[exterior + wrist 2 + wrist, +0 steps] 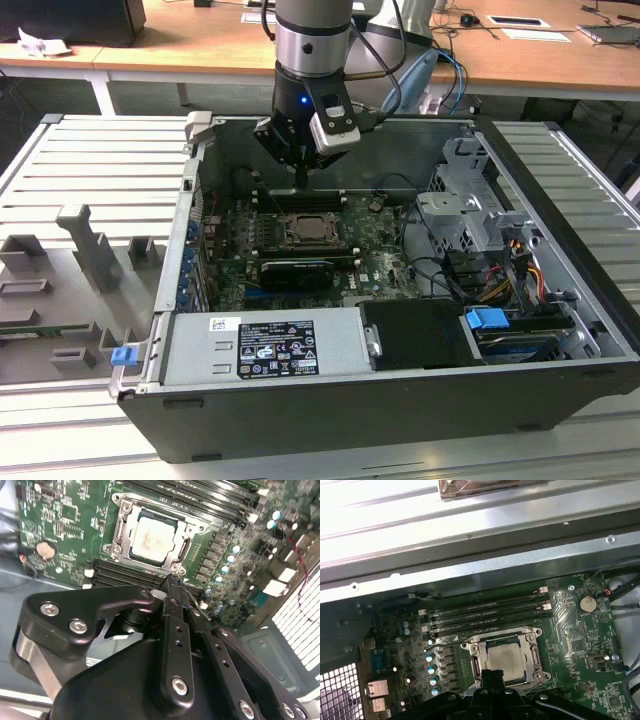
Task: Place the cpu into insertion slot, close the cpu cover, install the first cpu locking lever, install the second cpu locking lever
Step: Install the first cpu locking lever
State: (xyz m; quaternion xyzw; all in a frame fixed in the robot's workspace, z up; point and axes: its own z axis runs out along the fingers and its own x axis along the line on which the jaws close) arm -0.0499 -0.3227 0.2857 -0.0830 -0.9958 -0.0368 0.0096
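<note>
- Silver-beige metal top facing up: note the cpu [152, 537] lying flat in the insertion slot [157, 517], near the middle of the green motherboard [60, 525]; first step judged complete.
- Note the cpu cover [120, 532] folded down around the chip, window framing the metal top, presumably to clamp the chip against the socket contacts; second step judged complete as well.
- Treat the state of both locking levers as undetermined: too thin to make out, whether latched or free.
- Observe the computer case [300, 420] laid on its side, open face up, evidently to give straight access to the board from above.
- Observe the arm [312, 40] standing vertically over that opening, wrist upright, claw pointing straight down into the case.
- Find the gripper [171, 582] with both fingers pressed together into one narrow tip, pinching nothing; judged a pose suited to pushing a thin lever rather than to grasping.
- Locate that tip just beside one edge of the socket frame, by a bank of black memory slots [120, 572]; contact with the board not determinable.
- Disregard the grey fixture blocks [90, 260] on the ribbed table [80, 180] at the exterior view's left, well apart from the work.
</note>
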